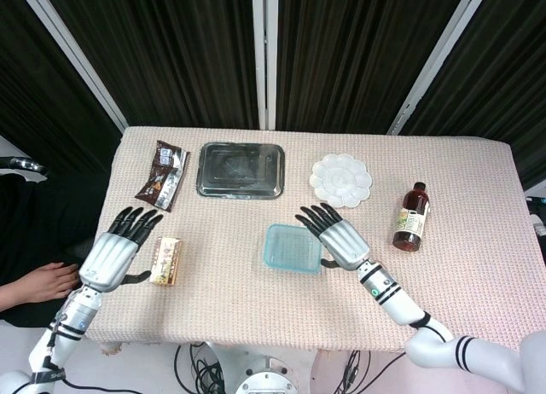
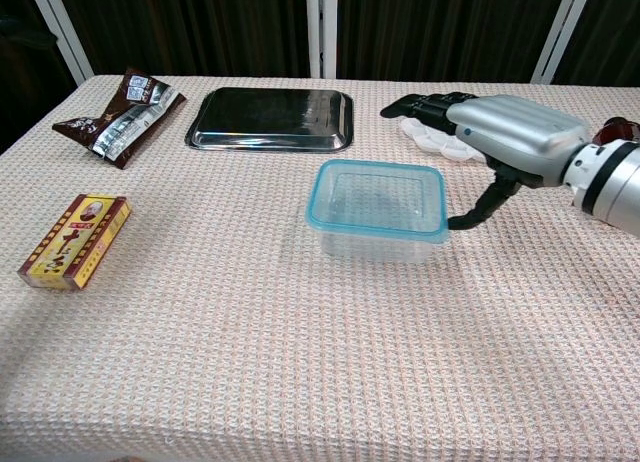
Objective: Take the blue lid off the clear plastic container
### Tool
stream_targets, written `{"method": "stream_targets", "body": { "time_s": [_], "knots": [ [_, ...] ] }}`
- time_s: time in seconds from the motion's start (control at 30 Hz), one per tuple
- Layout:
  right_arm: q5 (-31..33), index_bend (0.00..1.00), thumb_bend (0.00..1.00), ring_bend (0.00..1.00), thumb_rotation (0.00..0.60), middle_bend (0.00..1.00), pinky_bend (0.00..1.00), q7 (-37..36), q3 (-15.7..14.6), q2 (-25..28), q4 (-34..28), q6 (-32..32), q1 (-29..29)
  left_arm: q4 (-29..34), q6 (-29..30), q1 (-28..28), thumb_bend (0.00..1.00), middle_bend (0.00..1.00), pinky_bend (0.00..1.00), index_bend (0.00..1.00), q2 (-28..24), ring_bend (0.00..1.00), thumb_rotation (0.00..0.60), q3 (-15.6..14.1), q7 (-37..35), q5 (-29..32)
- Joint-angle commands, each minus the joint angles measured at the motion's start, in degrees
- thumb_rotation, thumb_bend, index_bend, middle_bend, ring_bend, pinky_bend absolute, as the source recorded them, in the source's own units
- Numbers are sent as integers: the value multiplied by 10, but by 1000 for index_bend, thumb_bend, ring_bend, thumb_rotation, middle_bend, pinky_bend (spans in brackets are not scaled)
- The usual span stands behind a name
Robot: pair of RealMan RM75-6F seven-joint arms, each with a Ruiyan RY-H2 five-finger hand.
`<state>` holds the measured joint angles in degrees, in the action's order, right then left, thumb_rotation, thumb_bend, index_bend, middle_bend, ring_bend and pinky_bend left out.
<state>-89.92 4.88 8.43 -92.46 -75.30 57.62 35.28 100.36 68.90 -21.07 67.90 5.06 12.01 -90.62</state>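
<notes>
The clear plastic container (image 2: pixel 380 244) stands mid-table with its blue-rimmed lid (image 2: pixel 376 195) on top; in the head view the lid (image 1: pixel 292 246) shows just left of my right hand. My right hand (image 1: pixel 337 236) hovers by the container's right side with its fingers spread and pointing away from me. In the chest view this right hand (image 2: pixel 510 137) has its thumb down at the lid's right edge, touching or nearly touching it. My left hand (image 1: pixel 115 256) is open over the table's left edge, beside a yellow box (image 1: pixel 166 260). It holds nothing.
A metal tray (image 1: pixel 241 169) and a snack packet (image 1: pixel 162 174) lie at the back left. A white palette dish (image 1: pixel 340 180) sits behind the right hand, and a brown bottle (image 1: pixel 410 217) stands to its right. The yellow box (image 2: pixel 75 240) lies front left.
</notes>
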Motion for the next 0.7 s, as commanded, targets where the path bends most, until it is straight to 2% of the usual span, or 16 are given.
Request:
{"method": "stream_targets", "body": {
  "time_s": [0.03, 0.13, 0.23, 0.43, 0.57, 0.7],
  "knots": [
    [1, 0, 26, 0, 600, 0, 0, -1, 2, -16, 12, -5, 13, 13, -39, -32, 0, 46, 52, 51, 9, 0, 600, 7, 10, 5],
    [4, 0, 26, 0, 600, 0, 0, 6, 4, -22, 17, -9, 24, 21, -75, -60, 0, 46, 52, 51, 17, 0, 600, 16, 17, 20],
    [8, 0, 26, 0, 600, 0, 0, 14, 0, -4, 1, -8, 23, 25, -109, -91, 0, 46, 52, 45, 27, 0, 600, 31, 15, 38],
    [17, 0, 26, 0, 600, 2, 0, 18, -12, 101, -77, 52, -26, 12, -199, -174, 0, 42, 52, 18, 63, 0, 600, 64, 5, 77],
    [21, 0, 26, 0, 600, 26, 0, 31, -16, 177, -135, 111, -70, -12, -280, -242, 0, 29, 52, 5, 97, 0, 600, 86, 14, 138],
    [9, 0, 26, 0, 600, 38, 0, 13, -22, 222, -171, 150, -96, -38, -330, -297, 0, 19, 52, 0, 136, 0, 600, 95, 38, 206]
  ]
}}
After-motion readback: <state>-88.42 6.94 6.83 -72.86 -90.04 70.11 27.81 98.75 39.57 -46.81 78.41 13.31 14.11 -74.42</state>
